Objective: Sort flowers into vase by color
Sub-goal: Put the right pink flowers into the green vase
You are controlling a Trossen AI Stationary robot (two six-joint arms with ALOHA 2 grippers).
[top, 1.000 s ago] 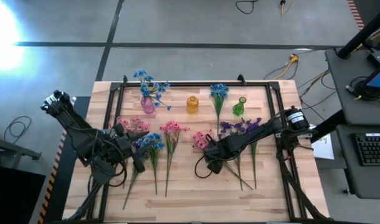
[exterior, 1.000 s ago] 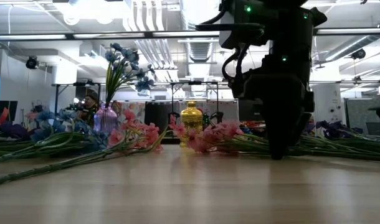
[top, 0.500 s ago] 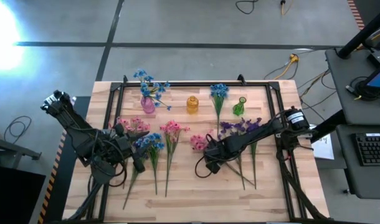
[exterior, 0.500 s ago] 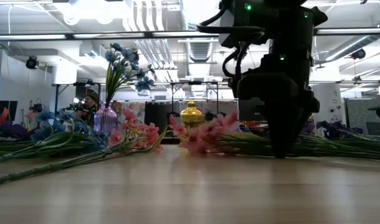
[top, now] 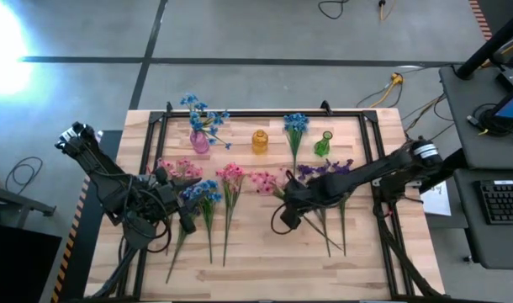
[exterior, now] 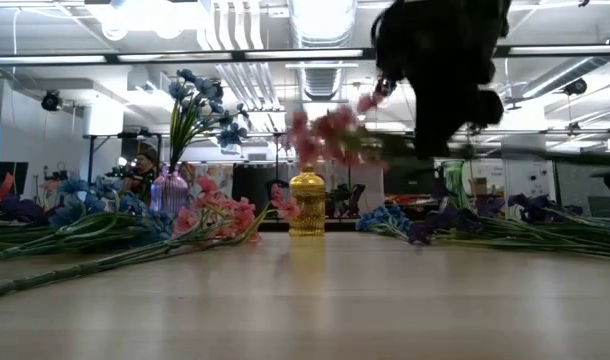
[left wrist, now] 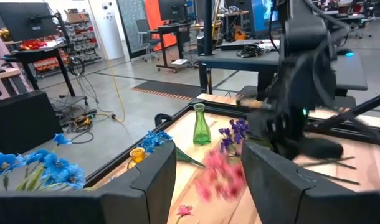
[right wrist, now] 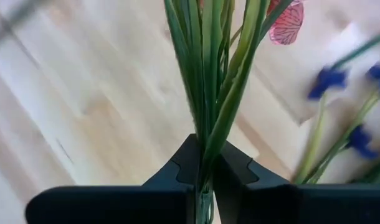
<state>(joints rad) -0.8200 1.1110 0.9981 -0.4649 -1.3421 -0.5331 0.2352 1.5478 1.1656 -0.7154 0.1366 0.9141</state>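
Observation:
Pink, blue and purple flowers lie on the wooden table. One pink sprig is off the table, and my right gripper is shut on its stems; the low view shows its blossoms in the air. A pink vase at the far side holds blue flowers. A yellow vase and a green vase stand beside it. My left gripper is open at the left, over a blue sprig, with nothing between its fingers. My right gripper pinches the pink sprig's bundle of thin green stems between its two fingers, some way below the blossoms. The fingers slant down from the table's right and lie across the stems. The sprig is lifted clear and lies about level, blossoms toward the left.
Purple sprigs lie just right of my right gripper, and a blue sprig lies between the yellow and green vases. Two pink sprigs lie left of centre. The near part of the table is bare wood.
My right gripper has shut on the pink sprig's stems, then risen and tipped. The sprig has left the table; its blossoms have moved up and toward the far left.

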